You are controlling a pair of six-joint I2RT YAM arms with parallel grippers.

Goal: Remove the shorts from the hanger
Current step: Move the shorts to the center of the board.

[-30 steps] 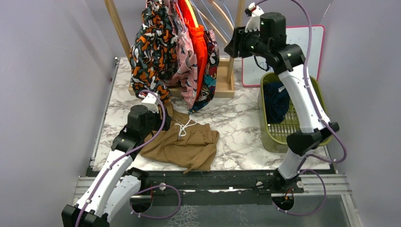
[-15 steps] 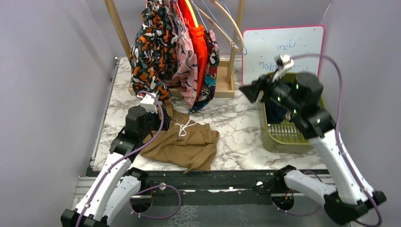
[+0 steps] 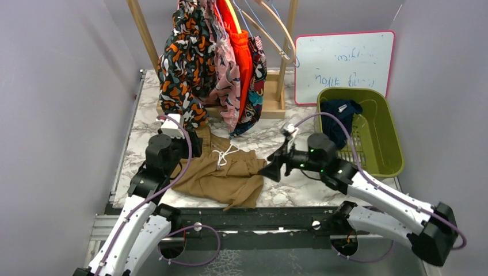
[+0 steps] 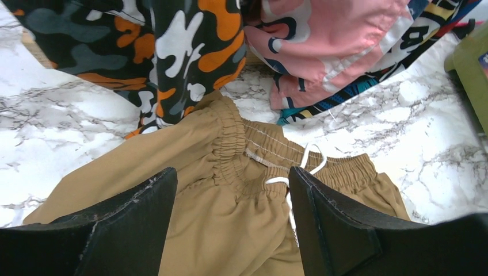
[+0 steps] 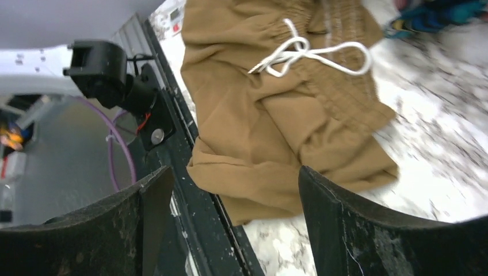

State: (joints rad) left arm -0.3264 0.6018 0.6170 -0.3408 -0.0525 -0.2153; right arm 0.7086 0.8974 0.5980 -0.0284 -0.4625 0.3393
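A tan pair of shorts (image 3: pixel 221 172) lies flat on the marble table, its white drawstring up. On the rack hang more shorts on hangers: black-orange-white blotch (image 3: pixel 184 63), pink print (image 3: pixel 225 75), bright orange (image 3: pixel 241 52) and multicolour (image 3: pixel 253 109). One empty wooden hanger hangs beside them. My left gripper (image 3: pixel 193 144) is open well above the tan shorts' (image 4: pixel 230 224) waistband, holding nothing (image 4: pixel 233 178). My right gripper (image 3: pixel 270 169) is open and well above the tan shorts' (image 5: pixel 276 115) right edge, nothing between its fingers (image 5: pixel 236 175).
A green basket (image 3: pixel 385 132) at the right holds navy shorts (image 3: pixel 339 115). A whiteboard (image 3: pixel 344 60) leans behind it. The rack's wooden base (image 3: pixel 270 106) sits at the back. The table's black front rail (image 3: pixel 259 218) runs just below the tan shorts.
The right arm swung down from beside the rack to well above the table by the tan shorts, its jaws widening. The left gripper pulled back slightly.
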